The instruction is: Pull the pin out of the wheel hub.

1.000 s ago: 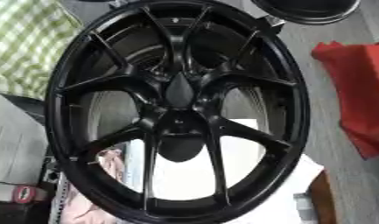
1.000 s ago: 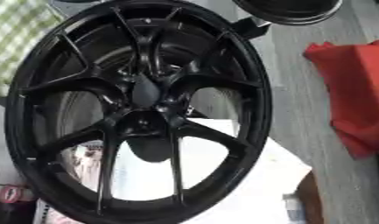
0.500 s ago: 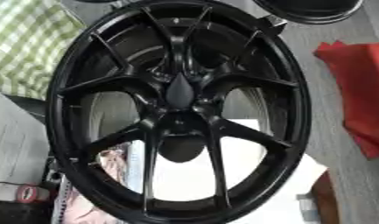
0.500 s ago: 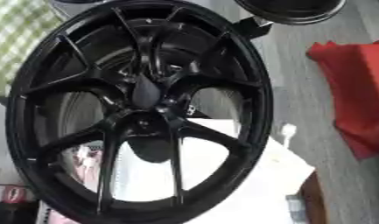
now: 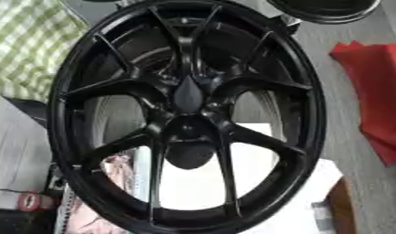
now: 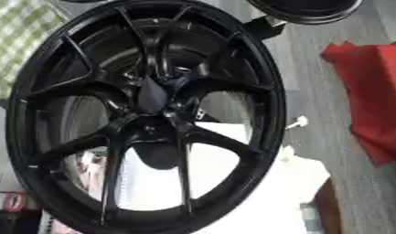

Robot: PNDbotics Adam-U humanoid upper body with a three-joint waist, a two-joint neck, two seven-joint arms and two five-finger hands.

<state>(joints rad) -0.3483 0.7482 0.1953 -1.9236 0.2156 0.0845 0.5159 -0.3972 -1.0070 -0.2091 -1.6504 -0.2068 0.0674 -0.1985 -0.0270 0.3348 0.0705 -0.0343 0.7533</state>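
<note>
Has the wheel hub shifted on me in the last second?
No. The black wheel hub sits the same against the red cloth and checked cloth; only a slight whole-picture drift shows, likely the camera.

We observe even, diffuse daylight with no hard shadows. Both views are soft and slightly blurred. The black wheel hub (image 5: 187,114) shows faint sheen on its spokes; its recesses lose detail.

Wheel hub (image 5: 189,132) bottom cut off; pin indiscernible.
</note>
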